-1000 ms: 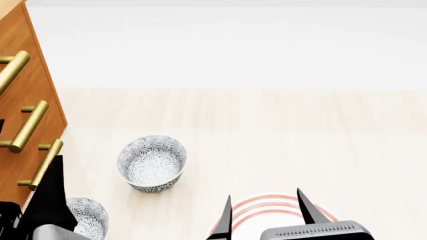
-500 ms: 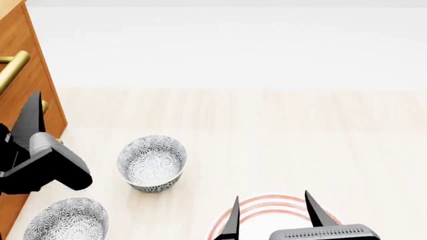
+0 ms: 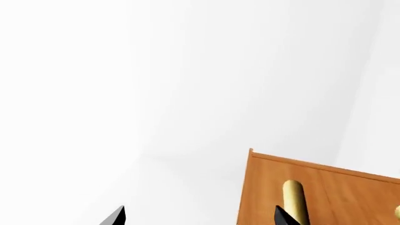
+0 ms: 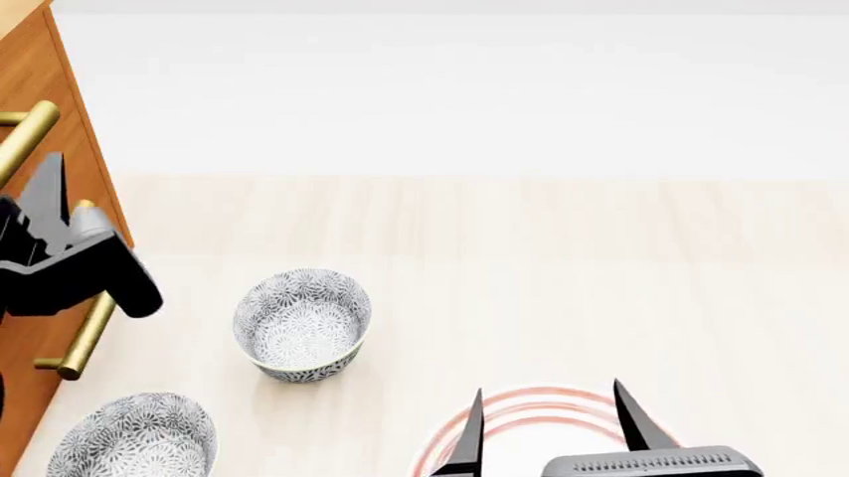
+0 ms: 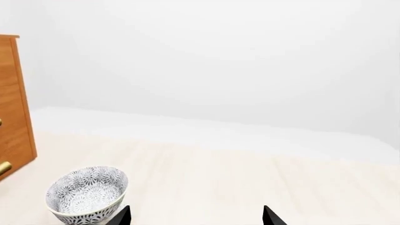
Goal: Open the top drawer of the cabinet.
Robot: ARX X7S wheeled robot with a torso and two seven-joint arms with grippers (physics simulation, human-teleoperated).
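Note:
The orange-brown cabinet (image 4: 54, 109) stands at the left edge of the head view. The top drawer's brass handle (image 4: 27, 137) is the uppermost of three. My left gripper (image 4: 24, 194) is open, raised in front of the cabinet just below that handle and covering most of the middle handle. In the left wrist view the left gripper (image 3: 200, 218) is open, with one fingertip (image 3: 284, 218) in front of a brass handle (image 3: 293, 194) on the cabinet front (image 3: 337, 197). My right gripper (image 4: 547, 407) is open and empty, low at the front; it also shows in the right wrist view (image 5: 196, 216).
A patterned bowl (image 4: 302, 323) sits on the light wooden table (image 4: 558, 248) near the cabinet, also in the right wrist view (image 5: 87, 194). A second patterned bowl (image 4: 133, 437) is at the front left. A red-ringed plate (image 4: 558, 395) lies under my right gripper. The bottom handle (image 4: 86, 333) shows.
My left arm has risen from the bottom left corner to in front of the cabinet, and moved a little further up toward the top handle. My right gripper has drifted slightly right.

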